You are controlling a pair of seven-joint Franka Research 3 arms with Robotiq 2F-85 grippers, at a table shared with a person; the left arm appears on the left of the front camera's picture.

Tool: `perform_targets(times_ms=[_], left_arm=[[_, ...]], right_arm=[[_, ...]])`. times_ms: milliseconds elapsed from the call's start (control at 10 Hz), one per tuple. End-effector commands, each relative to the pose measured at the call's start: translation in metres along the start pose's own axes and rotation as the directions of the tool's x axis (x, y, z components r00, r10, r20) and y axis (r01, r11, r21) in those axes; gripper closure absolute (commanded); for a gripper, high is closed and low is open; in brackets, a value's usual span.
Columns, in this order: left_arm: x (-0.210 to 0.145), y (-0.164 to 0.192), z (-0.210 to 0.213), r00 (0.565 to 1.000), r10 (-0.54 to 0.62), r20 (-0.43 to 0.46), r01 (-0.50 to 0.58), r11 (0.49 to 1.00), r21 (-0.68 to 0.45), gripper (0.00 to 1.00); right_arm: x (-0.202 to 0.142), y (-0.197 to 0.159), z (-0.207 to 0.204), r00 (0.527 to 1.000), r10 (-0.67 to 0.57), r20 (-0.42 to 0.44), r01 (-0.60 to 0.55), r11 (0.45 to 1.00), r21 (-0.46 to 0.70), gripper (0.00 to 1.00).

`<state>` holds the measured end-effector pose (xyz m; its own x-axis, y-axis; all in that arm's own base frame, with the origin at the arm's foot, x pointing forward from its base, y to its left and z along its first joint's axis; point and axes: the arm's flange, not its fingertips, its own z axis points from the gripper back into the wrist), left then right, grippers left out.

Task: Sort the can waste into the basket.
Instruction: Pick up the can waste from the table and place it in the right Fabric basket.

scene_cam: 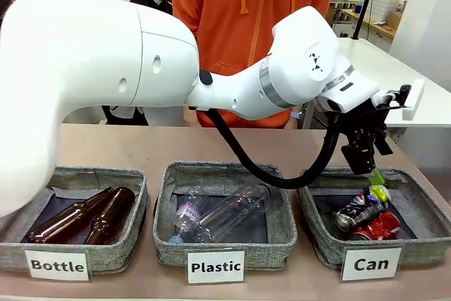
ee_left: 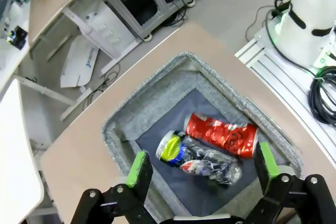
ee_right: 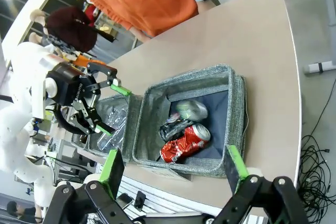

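Both cans lie in the grey basket (scene_cam: 423, 243) labelled "Can" at the right end of the row. The red can (scene_cam: 378, 228) lies nearest the label, with the dark can (scene_cam: 361, 207) touching it just behind. My left gripper (scene_cam: 370, 167) hangs open a little above the basket's far side, holding nothing. In the left wrist view its green pads (ee_left: 139, 169) spread wide over the dark can (ee_left: 202, 158) and the red can (ee_left: 223, 135), ringed by the basket (ee_left: 157, 98). My right gripper (ee_right: 174, 162) is open too, high above the basket (ee_right: 239, 108), and looks down on the left gripper (ee_right: 113, 108).
A "Plastic" bin (scene_cam: 165, 234) with clear bottles (scene_cam: 225, 213) stands in the middle. A "Bottle" bin (scene_cam: 137, 195) with two brown bottles (scene_cam: 84, 216) is at the left. A person in an orange hoodie (scene_cam: 239, 26) stands across the table. My left arm's black cable (scene_cam: 282, 177) droops over the Plastic bin.
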<state>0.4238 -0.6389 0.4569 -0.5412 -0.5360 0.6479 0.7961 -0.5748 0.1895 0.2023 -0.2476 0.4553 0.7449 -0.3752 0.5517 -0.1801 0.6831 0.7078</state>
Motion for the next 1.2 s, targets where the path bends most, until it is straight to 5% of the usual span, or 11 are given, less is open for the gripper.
perform_targets(times_ms=[0, 200, 400, 600, 800, 900, 1000, 1100], left_arm=[[-0.023, -0.023, 0.039, 0.998, 0.063, 0.005, -0.063, 0.998, -0.009, 0.00], [-0.080, -0.079, 0.110, 0.969, 0.240, 0.053, -0.236, 0.969, -0.065, 0.00], [-0.137, -0.148, 0.187, 0.868, 0.458, 0.190, -0.462, 0.886, -0.026, 0.00], [-0.210, -0.240, 0.268, 0.679, 0.597, 0.426, -0.667, 0.745, 0.020, 0.00], [-0.268, -0.339, 0.316, 0.506, 0.594, 0.625, -0.731, 0.680, -0.054, 0.00], [-0.297, -0.385, 0.328, 0.421, 0.607, 0.675, -0.783, 0.618, -0.068, 0.00], [-0.327, -0.433, 0.327, 0.294, 0.654, 0.697, -0.855, 0.506, -0.115, 0.00], [-0.350, -0.465, 0.322, 0.238, 0.702, 0.671, -0.904, 0.412, -0.111, 0.00]], right_arm=[[0.004, 0.001, -0.001, 1.000, -0.023, 0.018, 0.023, 1.000, -0.002, 0.00], [0.020, 0.006, -0.040, 0.999, -0.008, -0.032, 0.012, 0.994, 0.112, 0.00], [0.052, 0.027, -0.133, 0.986, 0.013, -0.164, 0.041, 0.947, 0.319, 0.00], [0.056, 0.063, -0.218, 0.942, 0.077, -0.326, 0.082, 0.890, 0.448, 0.00], [0.057, 0.088, -0.279, 0.897, 0.112, -0.427, 0.157, 0.823, 0.546, 0.00], [0.064, 0.093, -0.305, 0.896, 0.056, -0.441, 0.236, 0.780, 0.579, 0.00], [0.060, 0.093, -0.324, 0.893, 0.014, -0.451, 0.261, 0.799, 0.542, 0.00], [0.040, 0.106, -0.301, 0.895, 0.100, -0.435, 0.179, 0.812, 0.555, 0.00]])
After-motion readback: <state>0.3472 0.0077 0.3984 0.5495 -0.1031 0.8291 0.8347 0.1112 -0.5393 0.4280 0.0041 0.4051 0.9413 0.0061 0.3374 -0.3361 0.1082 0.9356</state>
